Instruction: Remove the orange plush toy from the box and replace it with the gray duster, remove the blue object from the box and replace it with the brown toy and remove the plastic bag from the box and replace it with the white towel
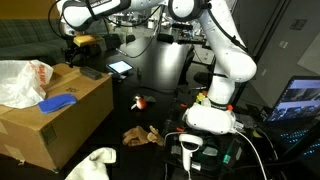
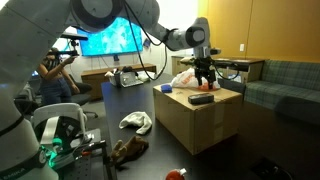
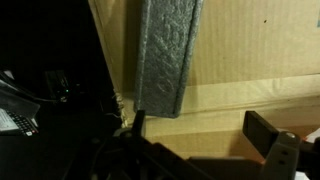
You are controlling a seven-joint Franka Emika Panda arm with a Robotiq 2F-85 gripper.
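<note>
Currently one box (image 1: 72,126), one blue object (image 1: 57,102), one gray duster (image 3: 165,50)

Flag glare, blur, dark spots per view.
In an exterior view the screen blows out against a dim room; in an exterior view the plastic bag is nearly clipped white; wrist view: gray duster soft, lower left in deep shadow.

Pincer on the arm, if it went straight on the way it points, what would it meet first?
Likely the gray textured duster lying on the brown cardboard box; depth is unclear.
</note>
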